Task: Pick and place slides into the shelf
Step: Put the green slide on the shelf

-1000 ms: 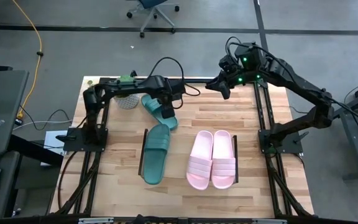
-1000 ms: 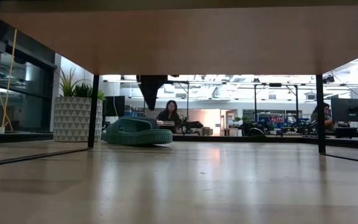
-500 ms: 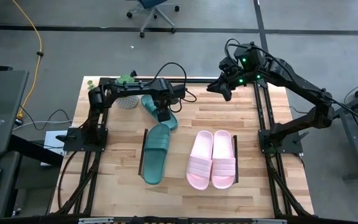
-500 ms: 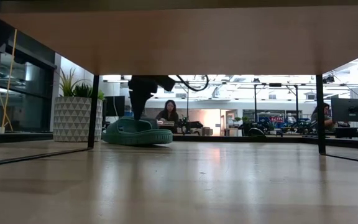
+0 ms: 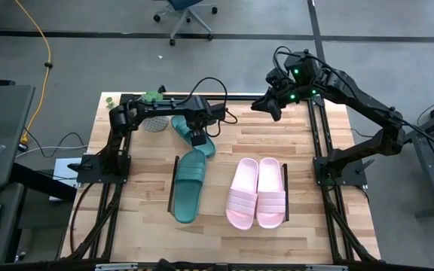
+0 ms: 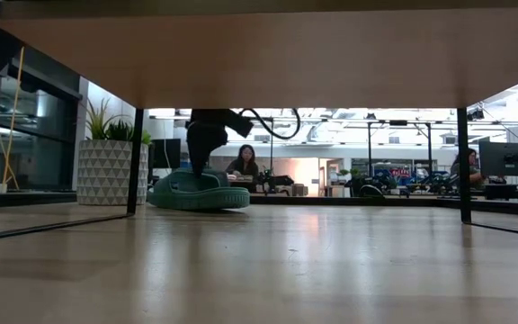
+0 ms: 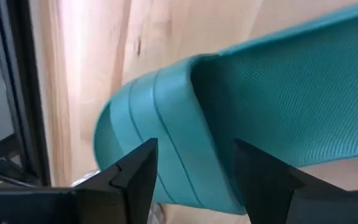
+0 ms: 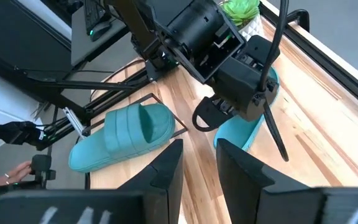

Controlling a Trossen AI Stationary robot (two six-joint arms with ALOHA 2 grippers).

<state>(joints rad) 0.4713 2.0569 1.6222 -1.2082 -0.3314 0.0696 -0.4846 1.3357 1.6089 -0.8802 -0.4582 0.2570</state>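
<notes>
The left gripper (image 5: pixel 197 138) hangs directly over the far teal ribbed rubber slide (image 5: pixel 193 134), its fingers about half open and holding nothing, the ribbed strap (image 7: pixel 166 162) lying between and just below them. That slide lies at the table's back-left, its long axis running diagonally. The left arm is much the nearer. The sole shows a fine woven texture; the strap is smooth with moulded grooves. The right gripper (image 5: pixel 268 108) waits, slightly parted and empty, above the back edge.
</notes>
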